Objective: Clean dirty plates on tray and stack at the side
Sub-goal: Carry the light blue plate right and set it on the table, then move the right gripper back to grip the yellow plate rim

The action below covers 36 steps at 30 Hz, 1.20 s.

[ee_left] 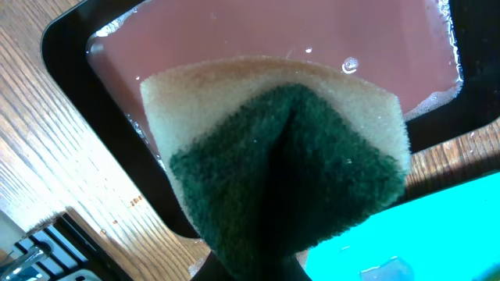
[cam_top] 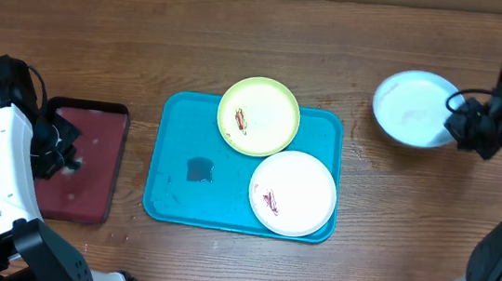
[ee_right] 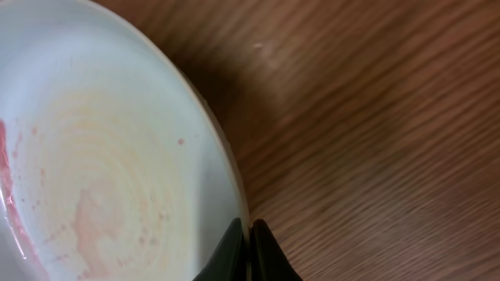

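Observation:
The turquoise tray (cam_top: 174, 203) lies mid-table. On it a lime green plate (cam_top: 258, 115) overlaps the back rim and a white plate (cam_top: 292, 192) sits at the front right, each with a reddish-brown smear. A light blue plate (cam_top: 413, 106) is off the tray at the far right. My right gripper (ee_right: 250, 234) is shut on its rim; the plate (ee_right: 109, 156) looks wet, with a faint pink film. My left gripper (cam_top: 55, 159) is shut on a yellow and green sponge (ee_left: 289, 156) over a dark red tray (ee_left: 273, 39) of water.
The black-rimmed dark red tray (cam_top: 87, 189) stands left of the turquoise tray. A small wet patch (cam_top: 199, 169) marks the turquoise tray's left half. Bare wooden table (cam_top: 410, 232) surrounds both trays.

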Tool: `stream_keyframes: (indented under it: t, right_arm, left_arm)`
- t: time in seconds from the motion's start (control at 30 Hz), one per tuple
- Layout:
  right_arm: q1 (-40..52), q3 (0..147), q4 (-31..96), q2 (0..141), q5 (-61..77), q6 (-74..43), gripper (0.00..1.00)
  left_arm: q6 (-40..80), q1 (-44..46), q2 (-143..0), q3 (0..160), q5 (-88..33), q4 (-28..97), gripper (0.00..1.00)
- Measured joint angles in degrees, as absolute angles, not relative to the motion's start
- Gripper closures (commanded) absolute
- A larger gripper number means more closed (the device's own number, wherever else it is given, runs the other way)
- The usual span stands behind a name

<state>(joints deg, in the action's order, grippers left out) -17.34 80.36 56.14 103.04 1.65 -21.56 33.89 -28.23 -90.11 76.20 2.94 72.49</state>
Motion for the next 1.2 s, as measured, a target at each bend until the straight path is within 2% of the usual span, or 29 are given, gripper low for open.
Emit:
stream_keyframes:
  t: [0.17,0.4,0.57,0.67,0.73,0.83,0.97,1.07,1.2]
  right_arm:
    - [-20.69,76.88,53.41,103.04,0.6,-22.24,0.96]
    - [-20.91,76.49,53.34,103.04,1.56,-22.76,0.61]
    - [-20.71,76.47,53.39,103.04,8.91,-21.82,0.6]
    - [-19.42,76.49,51.42,103.04,16.88,-18.79,0.55]
    - [-16.64,76.49,49.6,103.04,22.06,-16.32,0.51]
    - [-9.93,76.49,46.44,103.04,25.32,-13.89,0.37]
    - [2.68,76.49,40.97,103.04,22.17,-11.86,0.18]
    - [11.46,76.47,37.5,103.09,16.49,-11.2,0.15]
    - [18.74,76.49,33.34,103.81,9.08,-12.03,0.15]
  left_arm:
    - [33.89,-28.23,-90.11,76.2,2.94,72.42,0.96]
    - [33.89,-28.23,-90.13,76.2,2.52,72.34,0.96]
    - [33.89,-28.23,-90.11,76.2,2.13,72.27,0.96]
    - [33.89,-28.23,-90.11,76.2,2.07,72.12,0.96]
    - [33.89,-28.23,-90.13,76.2,2.04,72.14,0.96]
    - [33.89,-28.23,-90.11,76.2,1.89,72.12,0.96]
    - [33.85,-28.23,-90.13,76.2,1.83,72.12,0.96]
    - [33.45,-28.23,-90.11,76.2,1.69,72.12,0.96]
    - [32.91,-28.23,-90.11,76.2,1.67,72.14,0.96]
